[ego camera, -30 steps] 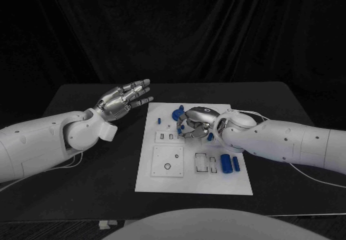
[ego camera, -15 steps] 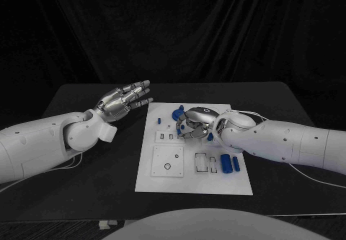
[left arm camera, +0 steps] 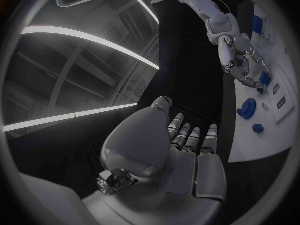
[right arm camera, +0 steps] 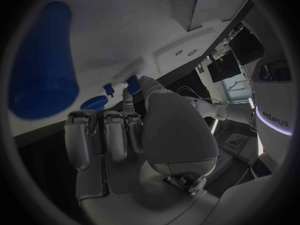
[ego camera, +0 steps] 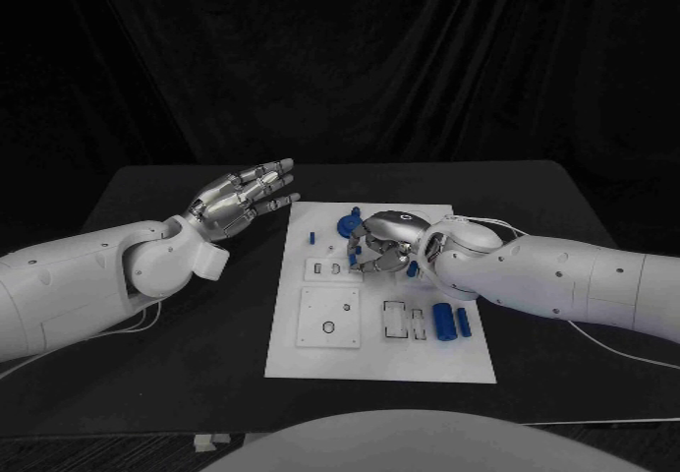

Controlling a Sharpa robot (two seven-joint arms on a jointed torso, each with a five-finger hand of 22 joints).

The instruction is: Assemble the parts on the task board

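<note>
- One white task board (ego camera: 380, 364) on one black counter (ego camera: 185, 324).
- Two robot hands: left robot hand (ego camera: 244, 197), right robot hand (ego camera: 380, 239).
- Two blue cylinders (ego camera: 443, 321) lying side by side.
- One blue gear (ego camera: 350, 224); further blue parts partly hidden, count uncertain.

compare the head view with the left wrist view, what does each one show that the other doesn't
Head view alone: the whole task board, the two blue cylinders lying side by side at its right edge, and the white plate with an oval hole.

Left wrist view alone: the palm of the left hand seen from the wrist, fingers straight and held off the table.

Both: the left hand open beside the board, the right hand curled down over the board's far part, and the blue gear next to it.
</note>
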